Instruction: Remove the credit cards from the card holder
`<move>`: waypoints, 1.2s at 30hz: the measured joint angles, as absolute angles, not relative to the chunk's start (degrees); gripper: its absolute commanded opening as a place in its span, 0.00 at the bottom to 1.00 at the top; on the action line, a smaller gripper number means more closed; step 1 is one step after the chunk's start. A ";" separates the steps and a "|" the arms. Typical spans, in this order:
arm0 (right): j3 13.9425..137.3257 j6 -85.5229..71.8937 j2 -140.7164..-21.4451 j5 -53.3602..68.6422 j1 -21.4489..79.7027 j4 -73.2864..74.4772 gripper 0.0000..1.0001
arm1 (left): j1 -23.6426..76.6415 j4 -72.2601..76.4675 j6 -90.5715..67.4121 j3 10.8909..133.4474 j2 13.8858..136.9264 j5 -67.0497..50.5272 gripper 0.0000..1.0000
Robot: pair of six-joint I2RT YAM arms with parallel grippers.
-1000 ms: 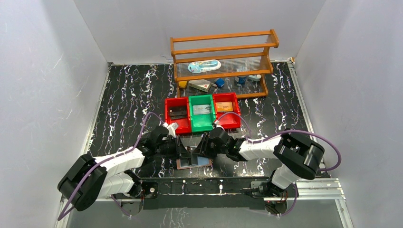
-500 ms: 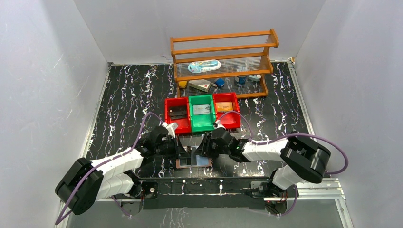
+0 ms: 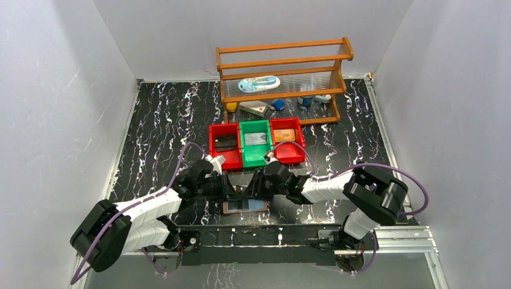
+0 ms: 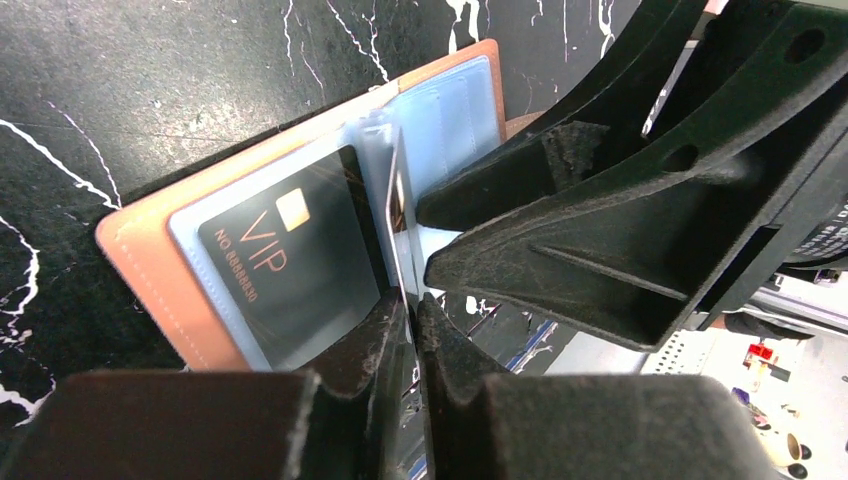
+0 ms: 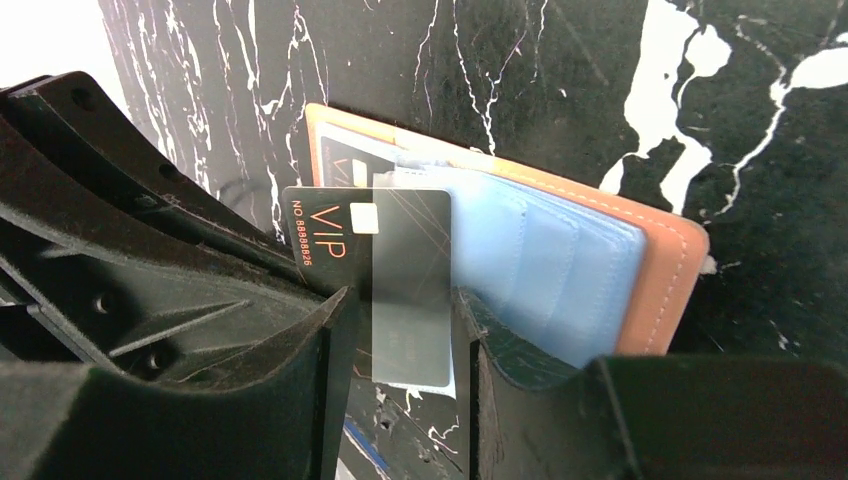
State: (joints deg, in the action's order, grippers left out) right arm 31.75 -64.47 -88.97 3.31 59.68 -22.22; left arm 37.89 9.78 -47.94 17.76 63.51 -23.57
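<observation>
The pinkish-brown card holder lies open on the table near the front edge. One black VIP credit card rests in its left sleeve. A second black VIP card stands on edge, its far part in a clear blue sleeve. My left gripper is shut on that card's near edge. My right gripper is open, its fingertips close against the card's other face. Black, silver and orange cards lie in bins.
Two red bins flank a green bin just behind the grippers. A wooden shelf rack with small items stands at the back. Grey walls close in both sides.
The right arm's elbow swung out to the right and then back left. Both grippers stayed at the card holder, and the left arm barely moved.
</observation>
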 measured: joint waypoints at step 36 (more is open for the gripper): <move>31.29 -64.18 -75.96 -2.39 59.22 -11.33 0.47 | 37.89 -10.17 -40.80 26.72 51.27 -11.25 0.00</move>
